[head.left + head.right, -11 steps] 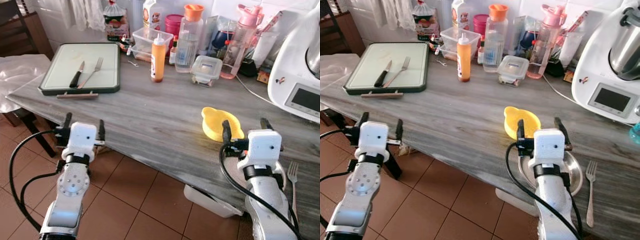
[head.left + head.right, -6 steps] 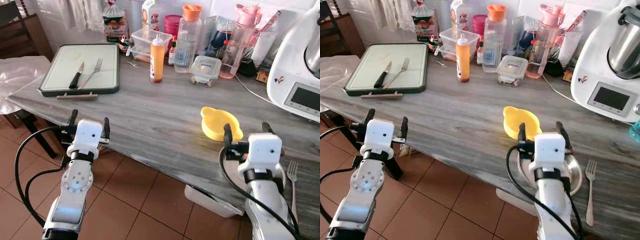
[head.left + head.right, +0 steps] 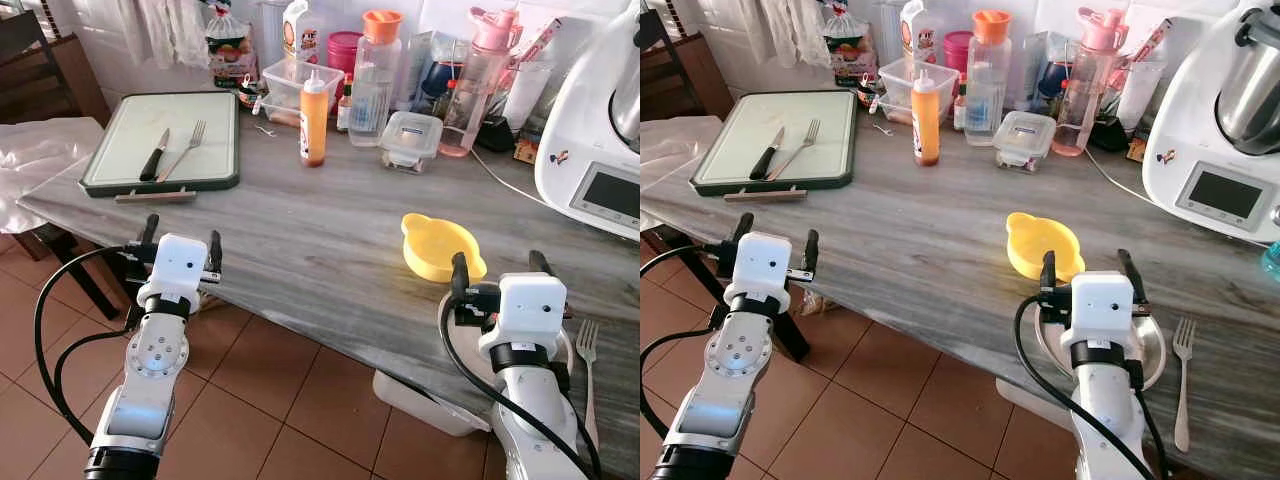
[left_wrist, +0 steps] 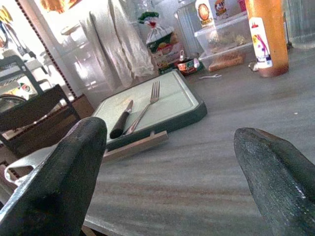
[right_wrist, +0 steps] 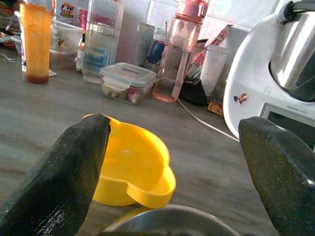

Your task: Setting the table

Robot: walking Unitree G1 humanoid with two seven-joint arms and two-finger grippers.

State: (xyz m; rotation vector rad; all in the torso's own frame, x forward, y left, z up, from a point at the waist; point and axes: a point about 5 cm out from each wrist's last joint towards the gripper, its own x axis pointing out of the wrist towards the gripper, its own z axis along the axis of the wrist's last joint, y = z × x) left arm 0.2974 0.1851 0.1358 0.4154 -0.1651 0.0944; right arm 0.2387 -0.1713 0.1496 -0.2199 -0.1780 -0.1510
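The long grey wood-grain desk (image 3: pixel 300 230) runs across the scene over a terracotta tile floor (image 3: pixel 260 390). At the far right of the desk stands a big white kitchen machine (image 3: pixel 600 130) with a steel jug and a screen. Over at the far left lies the green-rimmed cutting board (image 3: pixel 775 135), and on it a black-handled knife (image 3: pixel 766 153) sits just beside a fork (image 3: pixel 798 146), the two near parallel. Along the back wall there's a crowd of containers: a clear bottle with an orange cap (image 3: pixel 378 75), a pink drinking bottle (image 3: pixel 478 85), a lidded clear box (image 3: pixel 411 138), and, standing forward of them, an orange sauce bottle (image 3: pixel 314 115).

Nearer the front edge sits the yellow bowl (image 3: pixel 1043 245), upright. Just behind the right arm there's a round steel plate (image 3: pixel 1152 345), mostly covered by the wrist, and right of it a second fork (image 3: pixel 1181 385) lies handle toward the robot.

The right gripper (image 3: pixel 1091 270) hovers over the plate, just short of the yellow bowl, fingers spread wide and holding nothing. The left gripper (image 3: pixel 181 243) hangs at the desk's front edge, aimed toward the cutting board, also wide apart and empty.
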